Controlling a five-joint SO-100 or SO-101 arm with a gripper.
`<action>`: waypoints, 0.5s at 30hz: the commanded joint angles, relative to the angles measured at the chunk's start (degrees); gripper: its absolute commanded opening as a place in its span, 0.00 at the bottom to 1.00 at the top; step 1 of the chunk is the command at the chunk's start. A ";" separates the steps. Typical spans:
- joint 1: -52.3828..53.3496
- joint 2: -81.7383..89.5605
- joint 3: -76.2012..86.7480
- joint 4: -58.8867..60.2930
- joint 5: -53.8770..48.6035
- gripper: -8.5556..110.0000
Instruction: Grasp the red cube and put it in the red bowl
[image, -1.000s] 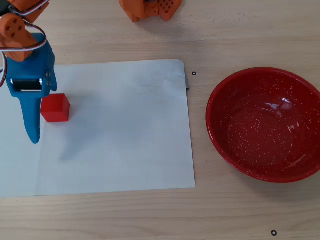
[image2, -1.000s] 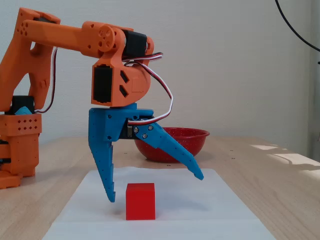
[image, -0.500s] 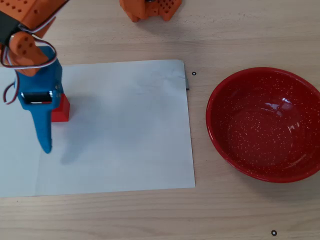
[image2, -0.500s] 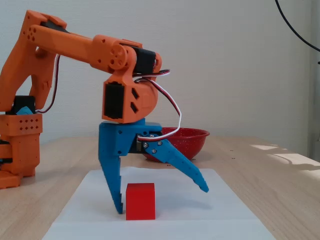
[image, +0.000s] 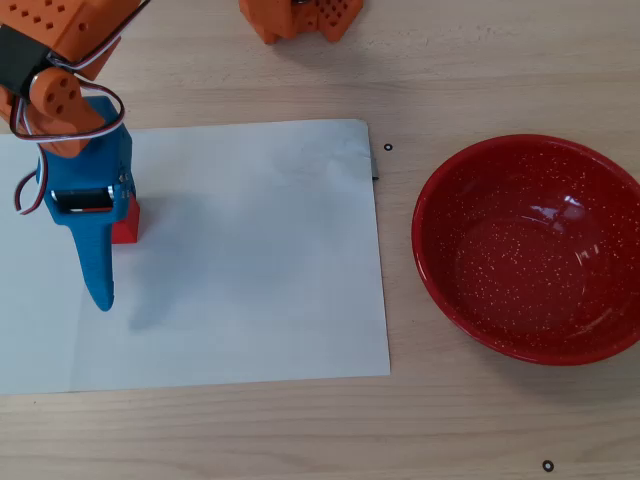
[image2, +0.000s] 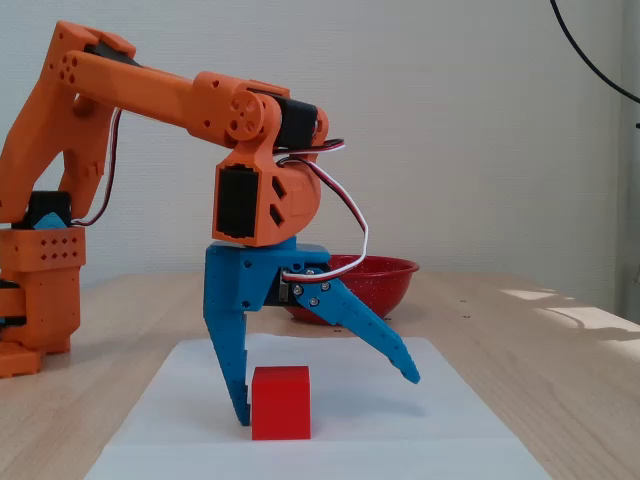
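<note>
The red cube (image: 126, 222) stands on the white paper, half hidden under the gripper in the overhead view. In the fixed view the cube (image2: 280, 402) rests on the paper right beside the upright blue finger (image2: 232, 370). My blue gripper (image2: 327, 398) is open wide, and its other finger (image2: 385, 350) is splayed out above the paper. The cube sits between the jaws, not clamped. In the overhead view the gripper (image: 105, 250) is at the left. The red speckled bowl (image: 530, 250) is empty at the right of that view, and shows behind the gripper in the fixed view (image2: 385, 282).
A white paper sheet (image: 260, 260) covers the left and middle of the wooden table. The orange arm base (image2: 40, 290) stands at the left of the fixed view, at the top edge in the overhead view (image: 300, 18). Small black marks (image: 388, 148) dot the table.
</note>
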 joint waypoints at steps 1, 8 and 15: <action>-1.85 2.37 -5.27 0.18 -0.26 0.60; -3.16 2.29 -7.47 2.46 0.18 0.60; -3.52 2.37 -7.65 2.72 0.62 0.60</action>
